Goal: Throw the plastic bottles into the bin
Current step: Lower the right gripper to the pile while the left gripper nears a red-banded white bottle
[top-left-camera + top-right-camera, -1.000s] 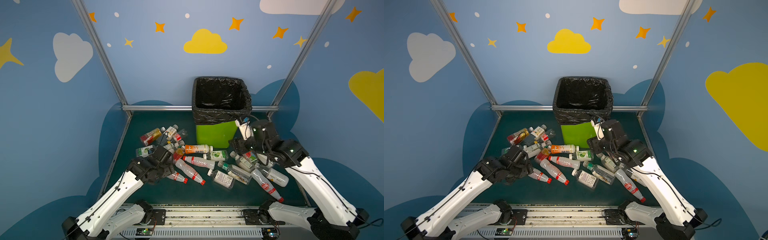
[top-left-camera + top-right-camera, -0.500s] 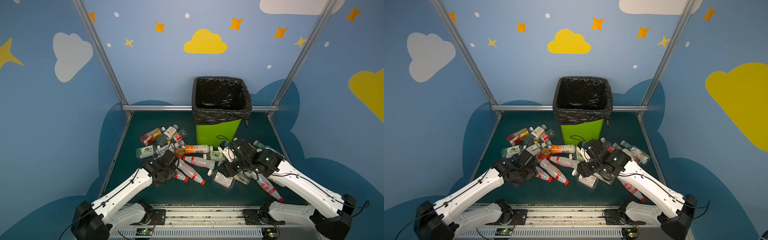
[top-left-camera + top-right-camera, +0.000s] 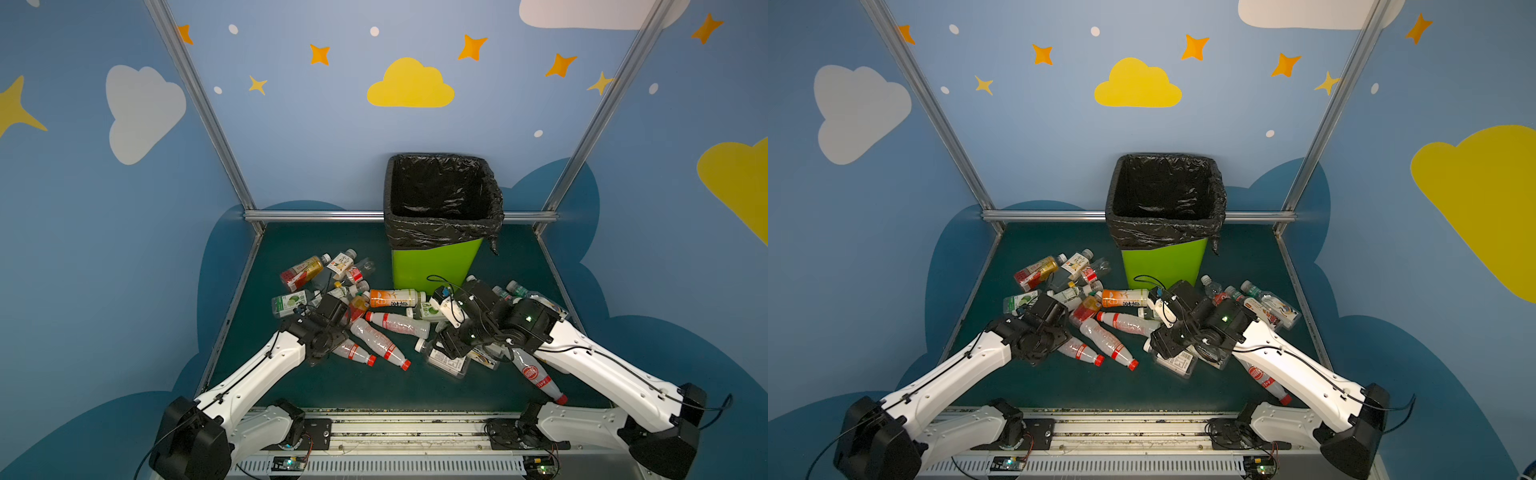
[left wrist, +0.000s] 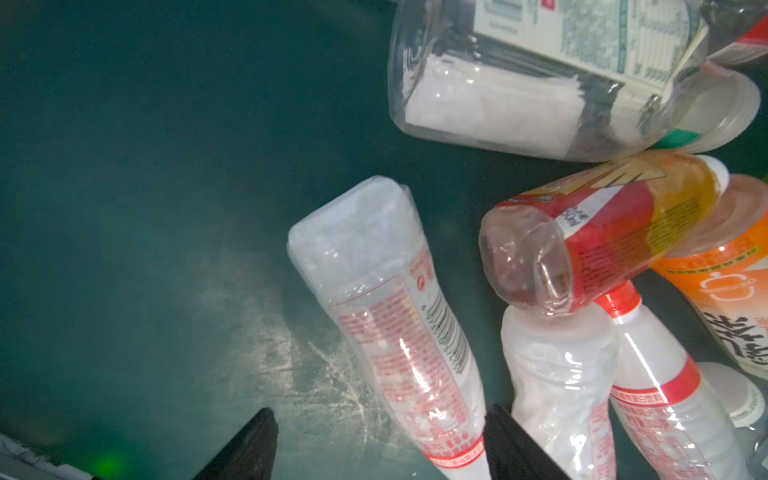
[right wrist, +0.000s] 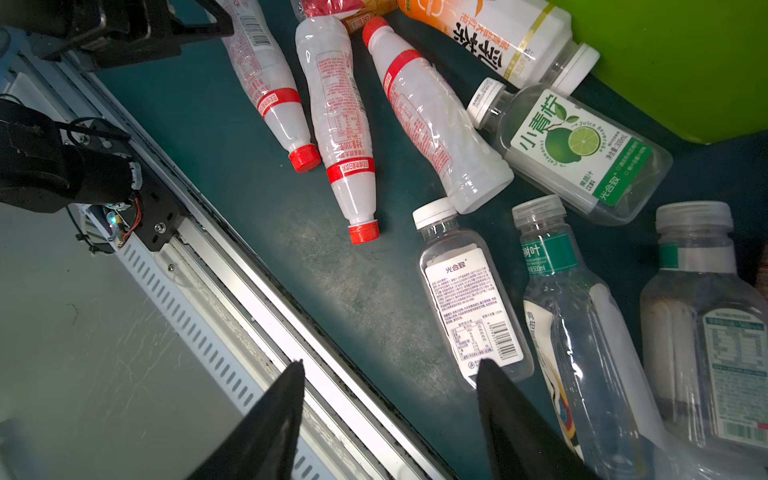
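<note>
Plastic bottles lie scattered on the dark green table in front of the lime-green bin (image 3: 432, 266) (image 3: 1163, 266) with its black bag. My left gripper (image 4: 380, 411) (image 3: 332, 338) is open, low over the left of the pile. The neck end of a clear red-banded bottle (image 4: 395, 324) (image 3: 351, 351) lies between its fingers, close against one finger (image 4: 511, 440). My right gripper (image 5: 390, 362) (image 3: 451, 345) is open with only table between its fingers. One fingertip (image 5: 494, 399) overlaps the base of a clear white-labelled bottle (image 5: 469, 307).
An orange-labelled bottle (image 3: 392, 298) and a lime-labelled one (image 5: 577, 149) lie near the bin's foot. More bottles lie at the right (image 3: 536, 299) and back left (image 3: 301, 272). The metal front rail (image 5: 232, 266) runs just beside the right gripper.
The right arm swung from beside the bin down to the middle front of the pile. The left arm pushed in toward the red-capped bottles. Both grippers' jaws have narrowed.
</note>
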### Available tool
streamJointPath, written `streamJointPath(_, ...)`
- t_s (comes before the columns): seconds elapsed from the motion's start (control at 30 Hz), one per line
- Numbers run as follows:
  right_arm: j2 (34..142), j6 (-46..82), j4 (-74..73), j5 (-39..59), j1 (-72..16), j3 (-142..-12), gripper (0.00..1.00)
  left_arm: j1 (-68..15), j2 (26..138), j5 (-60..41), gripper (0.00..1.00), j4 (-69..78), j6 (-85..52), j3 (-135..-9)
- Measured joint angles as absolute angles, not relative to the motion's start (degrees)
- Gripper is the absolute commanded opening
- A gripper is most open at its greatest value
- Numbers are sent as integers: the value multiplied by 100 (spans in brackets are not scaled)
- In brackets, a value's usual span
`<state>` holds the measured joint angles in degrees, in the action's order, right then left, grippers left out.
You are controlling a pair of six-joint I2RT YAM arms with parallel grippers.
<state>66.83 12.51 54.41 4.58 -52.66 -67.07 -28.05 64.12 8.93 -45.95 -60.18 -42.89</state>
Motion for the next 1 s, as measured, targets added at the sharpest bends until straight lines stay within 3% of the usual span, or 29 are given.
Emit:
streamJointPath(0.4,6689,908,5513,434,-5264,-6729,70,-2711,7703,668,76,-4235,-5979,-4517)
streamJointPath(0.57,6716,845,5544,410,-5264,-6729,71,-2687,8114,596,63,-4132,-5931,-4547)
streamJointPath(0.77,6812,781,5586,366,-5260,-6729,71,-2624,8110,676,55,-4099,-5841,-4609)
streamJointPath(1.0,6943,738,5684,180,-5258,-6847,71,-2445,7308,856,55,-4456,-5706,-4709)
